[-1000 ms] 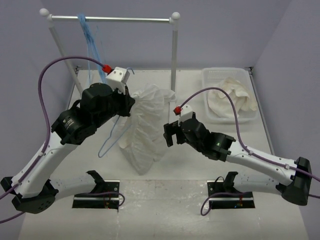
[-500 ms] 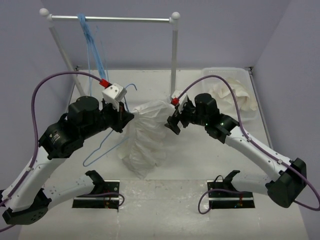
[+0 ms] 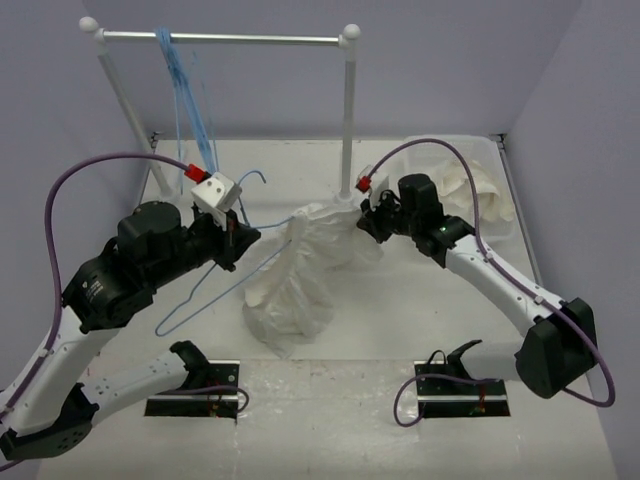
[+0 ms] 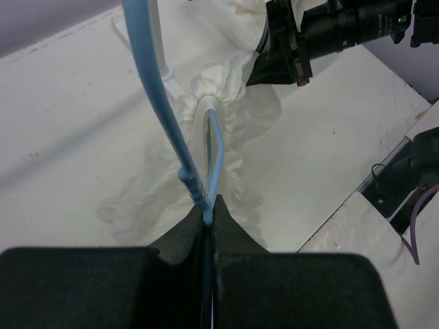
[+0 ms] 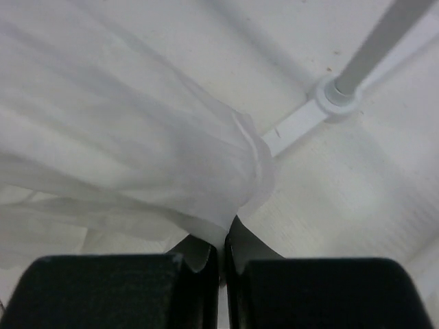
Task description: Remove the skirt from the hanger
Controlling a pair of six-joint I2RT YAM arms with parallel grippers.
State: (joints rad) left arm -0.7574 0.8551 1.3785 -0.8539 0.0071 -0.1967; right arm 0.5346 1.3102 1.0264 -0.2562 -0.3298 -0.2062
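Note:
The skirt (image 3: 300, 275) is a big white gathered garment, its lower part heaped on the table and its top lifted between the arms. One end of the light-blue wire hanger (image 3: 162, 328) still runs into the skirt's waistband (image 4: 209, 110). My left gripper (image 3: 238, 238) is shut on the hanger (image 4: 161, 96) at its twisted neck, fingertips (image 4: 223, 212) pinching the wire. My right gripper (image 3: 368, 222) is shut on the skirt's top edge; in its wrist view the fabric (image 5: 137, 151) is pinched between the fingers (image 5: 254, 243).
A white clothes rack (image 3: 220, 38) stands at the back with more blue hangers (image 3: 185, 75) on its rail; its right post (image 3: 349, 120) and foot (image 5: 329, 96) are close behind the right gripper. A clear bin (image 3: 430, 150) with off-white cloth (image 3: 470, 195) sits at the back right.
The right gripper moved back to the skirt's top and shut on it. The left arm pulled the hanger toward the front, stretching the skirt between the two grippers.

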